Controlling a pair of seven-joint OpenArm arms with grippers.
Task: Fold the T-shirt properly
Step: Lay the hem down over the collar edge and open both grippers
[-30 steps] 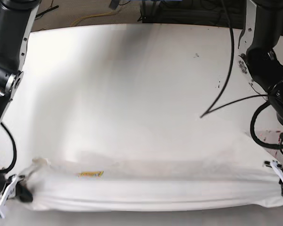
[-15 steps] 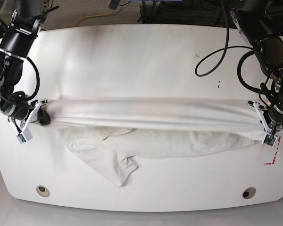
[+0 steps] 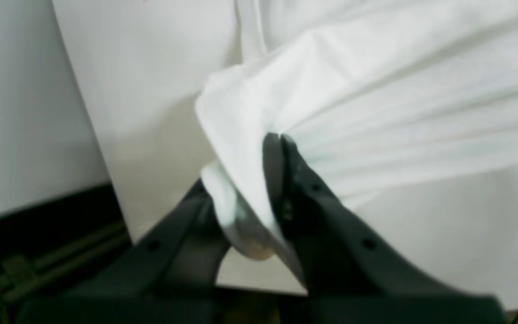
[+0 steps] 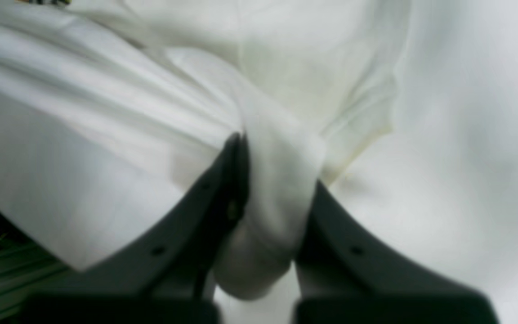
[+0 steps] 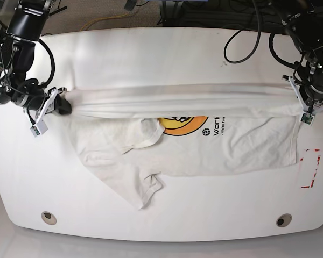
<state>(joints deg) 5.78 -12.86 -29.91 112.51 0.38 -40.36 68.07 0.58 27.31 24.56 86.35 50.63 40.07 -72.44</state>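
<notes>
Shirt: the large off-white cotton T-shirt [image 5: 204,145] lies across the middle of the white rounded desk [image 5: 167,59], its far edge lifted into a taut band between the two arms, orange-yellow cartoon print [image 5: 184,123] half hidden under that band.
Loose part: one short sleeve [image 5: 142,191] trails toward the near desk edge, crumpled.
Left fingers: the left gripper [image 3: 277,148] is clamped on a bunched corner of cloth — nothing slack between the tips.
Right fingers: the right gripper [image 4: 259,148] is likewise closed tight on a gathered wad of fabric.
Step in hand: probably swinging the held edge down and back toward the far side to lay the shirt out.
Doing it well: keep both ends level and equally tense, travel together, lower the edge flat — uneven pull would skew the cloth.
</notes>
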